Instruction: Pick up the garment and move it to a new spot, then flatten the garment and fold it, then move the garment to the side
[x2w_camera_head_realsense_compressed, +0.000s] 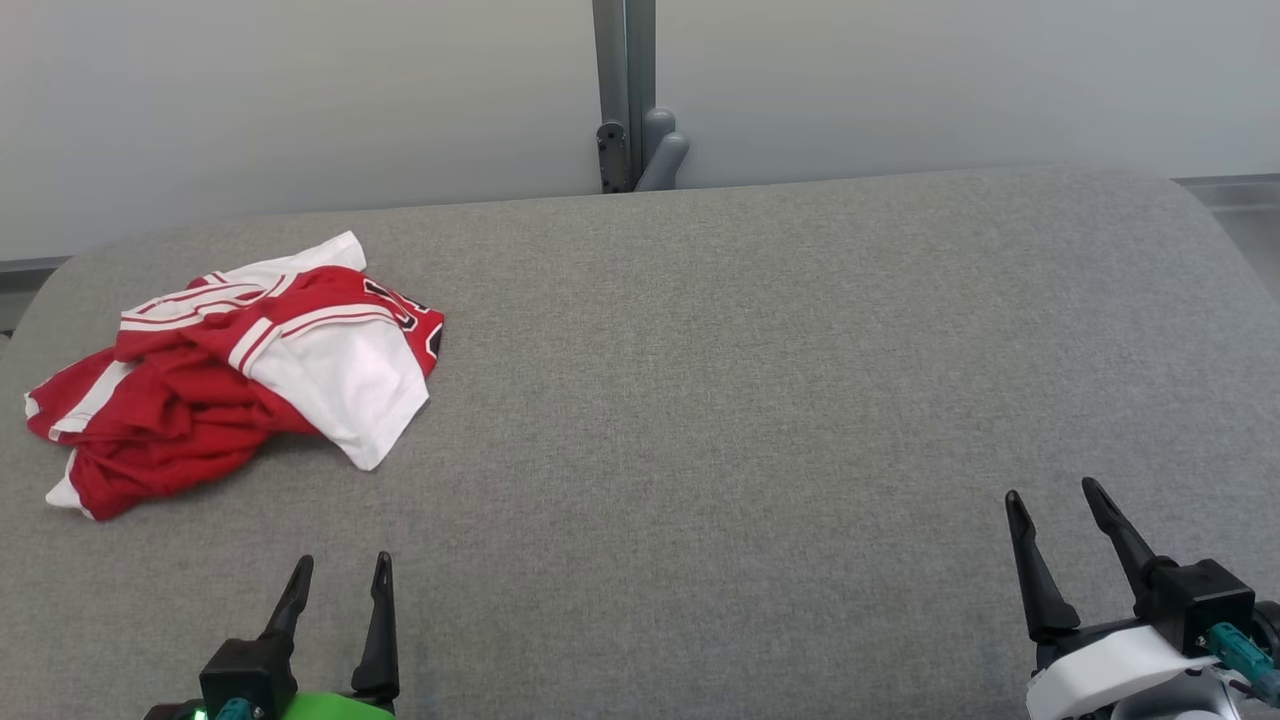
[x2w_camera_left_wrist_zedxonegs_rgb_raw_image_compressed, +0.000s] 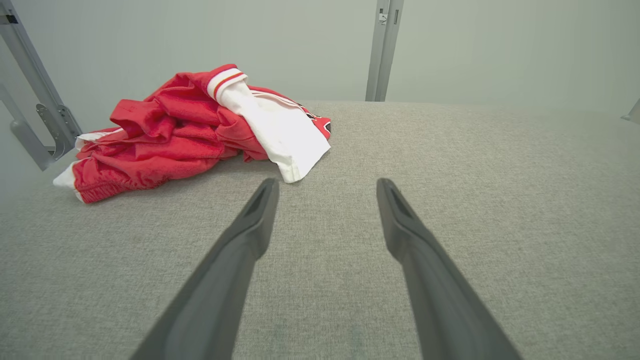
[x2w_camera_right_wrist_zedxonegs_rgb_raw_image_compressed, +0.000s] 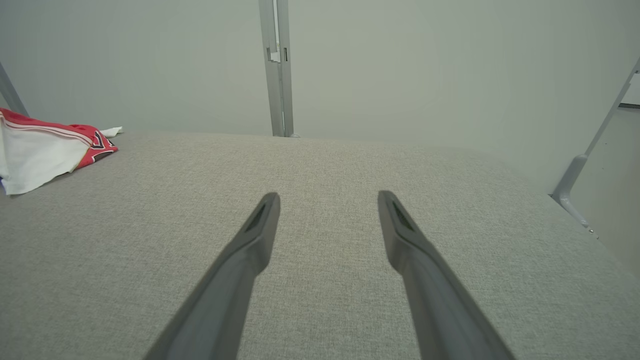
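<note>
A crumpled red and white garment (x2w_camera_head_realsense_compressed: 240, 370) lies in a heap at the far left of the grey fabric surface (x2w_camera_head_realsense_compressed: 750, 400). In the left wrist view the garment (x2w_camera_left_wrist_zedxonegs_rgb_raw_image_compressed: 195, 130) sits ahead and to the left of the fingers. Its white edge (x2w_camera_right_wrist_zedxonegs_rgb_raw_image_compressed: 40, 150) shows at the left border of the right wrist view. My left gripper (x2w_camera_head_realsense_compressed: 343, 565) hovers open near the front edge, below the heap and apart from it. My right gripper (x2w_camera_head_realsense_compressed: 1052, 490) is open at the front right, far from the garment. Nothing is between either pair of fingers.
A pale wall rises behind the surface, with a grey metal post and bracket (x2w_camera_head_realsense_compressed: 625, 100) at its middle. Slanted metal struts (x2w_camera_left_wrist_zedxonegs_rgb_raw_image_compressed: 35, 100) stand past the left end and another strut (x2w_camera_right_wrist_zedxonegs_rgb_raw_image_compressed: 590, 165) past the right end. The surface curves down at its far corners.
</note>
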